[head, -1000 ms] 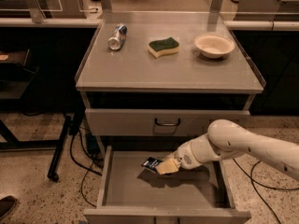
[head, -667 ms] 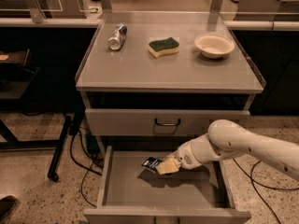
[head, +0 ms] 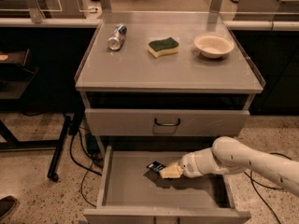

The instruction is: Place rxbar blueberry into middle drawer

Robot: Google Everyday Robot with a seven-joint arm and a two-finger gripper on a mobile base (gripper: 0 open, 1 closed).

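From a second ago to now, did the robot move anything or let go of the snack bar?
Only the arm moved, a little lower. The gripper still hangs inside the open middle drawer, holding the rxbar blueberry just above the drawer floor, and it has not let go. On top of the cabinet, the can, the sponge and the bowl stayed where they were.

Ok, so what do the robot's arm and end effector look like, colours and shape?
The arm is smooth, rounded and white, with thick tubular segments and a bulging joint. It narrows toward the end effector, which sits over the open middle drawer and is pale cream-yellow. No cables show on it.
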